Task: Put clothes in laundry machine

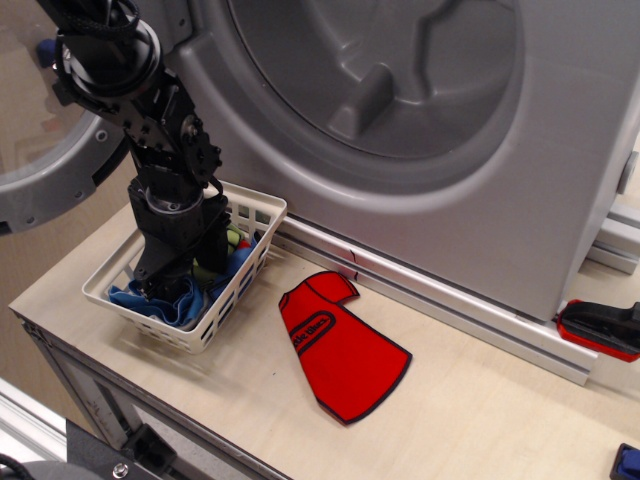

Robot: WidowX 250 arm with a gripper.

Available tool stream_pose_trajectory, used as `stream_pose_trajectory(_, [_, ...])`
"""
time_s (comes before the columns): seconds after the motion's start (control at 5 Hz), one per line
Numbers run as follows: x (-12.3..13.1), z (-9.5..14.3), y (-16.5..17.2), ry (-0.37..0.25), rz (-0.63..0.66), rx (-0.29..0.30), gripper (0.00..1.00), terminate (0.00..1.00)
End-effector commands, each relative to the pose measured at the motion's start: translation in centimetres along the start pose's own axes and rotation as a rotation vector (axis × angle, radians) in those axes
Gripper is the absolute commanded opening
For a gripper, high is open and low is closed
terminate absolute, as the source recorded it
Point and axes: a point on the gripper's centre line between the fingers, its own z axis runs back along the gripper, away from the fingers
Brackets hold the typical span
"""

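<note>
Claw [178,283] sunk straight down into basket [262,212] clothes [150,300], directly beneath it; spread or pinching, cannot tell.

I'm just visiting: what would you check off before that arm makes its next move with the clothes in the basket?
1. Gripper is down among the clothes in the white basket: ok.
2. Fingers closed on fabric: cannot tell, they are buried.
3. Laundry machine door open, drum reachable: ok.
4. Path up to the opening free: ok, nothing seen in the way.
5. Red garment lies flat on the table, outside the basket: not ok, to be loaded.
6. Basket stands level: ok.
</note>
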Motion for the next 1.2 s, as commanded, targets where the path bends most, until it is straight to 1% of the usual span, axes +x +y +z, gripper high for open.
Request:
stream_pose_trajectory(0.0, [-0.7,1.2,-0.6,0.005,-0.184,-0.045,0.00,0.00])
stream_pose_trajectory(0.2, [-0.9,2.4,-0.9,0.048,-0.299,0.007,0.00,0.00])
stream_pose_trajectory(0.4, [-1.4,5.4,-1.1,0.034,-0.377,-0.022,0.00,0.00])
stream_pose_trajectory(0.6, [-2.4,9.5,-1.7,0.054,-0.441,-0.074,0.00,0.00])
stream_pose_trajectory(0.8, [-3.7,13.0,-2.1,0.014,-0.510,-0.159,0.00,0.00])
stream_pose_trajectory(1.0, [-4.5,15.5,-2.4,0.019,-0.568,-0.237,0.00,0.00])
